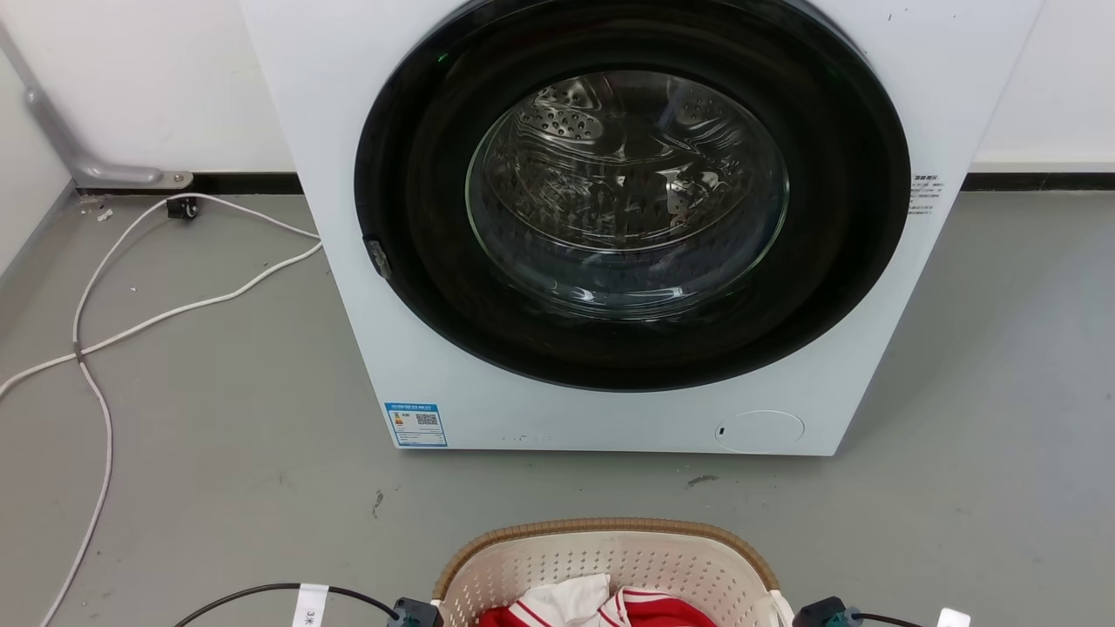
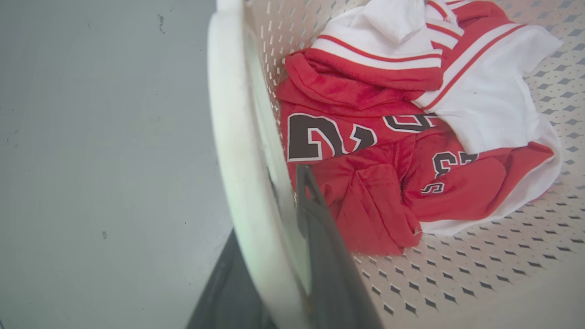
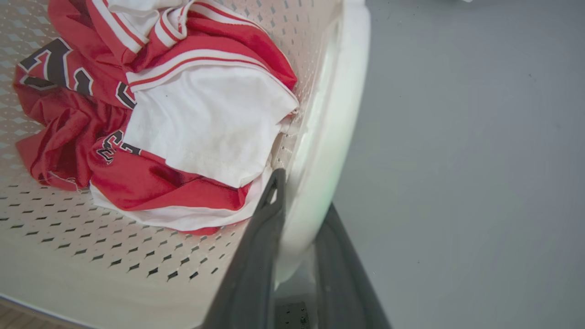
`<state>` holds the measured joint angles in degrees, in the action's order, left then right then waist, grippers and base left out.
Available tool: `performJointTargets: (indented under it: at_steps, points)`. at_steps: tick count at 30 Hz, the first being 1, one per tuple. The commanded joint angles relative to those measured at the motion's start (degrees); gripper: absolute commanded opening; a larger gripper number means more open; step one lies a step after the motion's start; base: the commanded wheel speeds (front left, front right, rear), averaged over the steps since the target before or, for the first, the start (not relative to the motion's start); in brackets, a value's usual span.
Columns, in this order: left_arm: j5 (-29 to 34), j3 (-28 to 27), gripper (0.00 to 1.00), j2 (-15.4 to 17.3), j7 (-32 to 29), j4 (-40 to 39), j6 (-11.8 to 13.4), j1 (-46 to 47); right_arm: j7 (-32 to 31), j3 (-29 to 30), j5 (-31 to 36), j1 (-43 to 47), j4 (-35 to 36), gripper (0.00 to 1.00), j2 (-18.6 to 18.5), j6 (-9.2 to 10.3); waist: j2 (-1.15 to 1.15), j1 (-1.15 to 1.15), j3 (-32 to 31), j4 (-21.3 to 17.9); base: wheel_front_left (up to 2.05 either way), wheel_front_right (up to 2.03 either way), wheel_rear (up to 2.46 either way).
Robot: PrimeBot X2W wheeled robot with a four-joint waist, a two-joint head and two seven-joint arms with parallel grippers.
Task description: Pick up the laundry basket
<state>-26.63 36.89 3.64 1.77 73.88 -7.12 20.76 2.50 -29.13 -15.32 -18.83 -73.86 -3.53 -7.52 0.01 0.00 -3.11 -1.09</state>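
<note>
Jaws first: clamped on both sides, going by the wrist views. Left jaws pinching the white loop handle (image 2: 237, 151) of the cream-white perforated plastic laundry basket (image 1: 610, 557), one long dark finger (image 2: 320, 228) inside the wall, the other outside and under. Same deal with the right jaws on the opposite white handle (image 3: 329, 137), inner finger (image 3: 260, 256) right up against it. Makes sense to grab both ends like that: keeps the load level and stops any tipping on the way up. Can't swear to how hard the squeeze is, mind.

Basket low at the bottom of the head view, over the plain grey floor (image 1: 218, 392), near the front of the big white front-loading washing machine (image 1: 435, 348). Can't tell whether off the ground yet.

Crumpled red-and-white sports jersey (image 2: 365, 151) heaped inside, light stuff, so no real weight worry. Would guess a straight, even lift from here. Worth watching the smooth plastic handles for slipping. Loose white cable (image 1: 174, 309) off to the left, well apart, so no snag there.
</note>
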Motion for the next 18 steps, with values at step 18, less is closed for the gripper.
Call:
performJointTargets:
  at_steps: [18]
  points:
    - [-1.8,2.3,0.0,0.7,0.6,-0.1,-0.5,-0.3,0.5,-2.3,-1.8,-0.7,0.1,0.0,-0.7,0.06,-0.01,0.0,0.0,-0.1,0.0,0.0,0.0]
